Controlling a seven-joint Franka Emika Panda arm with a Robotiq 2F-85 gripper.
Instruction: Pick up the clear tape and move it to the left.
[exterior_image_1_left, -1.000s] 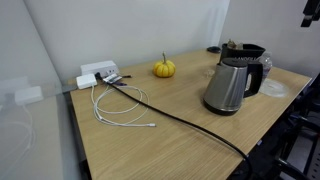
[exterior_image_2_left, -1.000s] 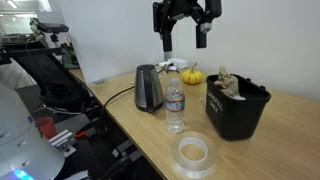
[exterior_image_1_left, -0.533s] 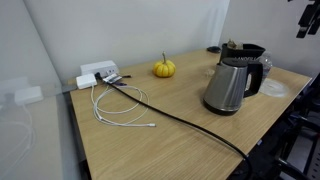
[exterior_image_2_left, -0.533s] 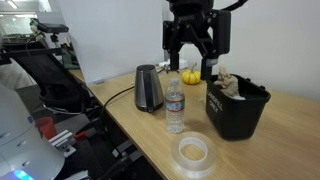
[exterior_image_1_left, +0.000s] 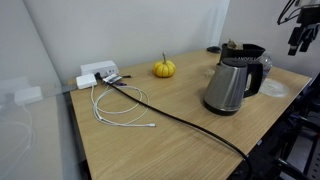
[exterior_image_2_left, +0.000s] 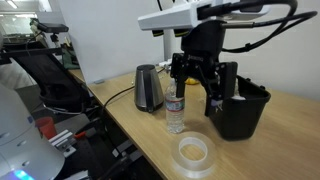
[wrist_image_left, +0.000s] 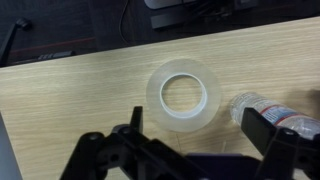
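The clear tape (exterior_image_2_left: 192, 152) is a wide translucent ring lying flat on the wooden table near its front end. In the wrist view the clear tape (wrist_image_left: 184, 93) lies just above the gap between my fingers. It also shows faintly by the table's right edge in an exterior view (exterior_image_1_left: 273, 89). My gripper (exterior_image_2_left: 199, 96) is open and empty. It hangs well above the table, beside the water bottle and above the tape. In the wrist view my gripper (wrist_image_left: 196, 125) shows both dark fingers spread wide.
A plastic water bottle (exterior_image_2_left: 175, 108) stands between the tape and a steel kettle (exterior_image_2_left: 149, 88). A black bin (exterior_image_2_left: 238, 110) sits beside it. A small orange pumpkin (exterior_image_1_left: 164, 68), a coiled white cable (exterior_image_1_left: 117, 106) and a black cord (exterior_image_1_left: 180, 122) lie further along the table.
My gripper has moved down and slightly sideways above the tape. Nothing on the table has moved.
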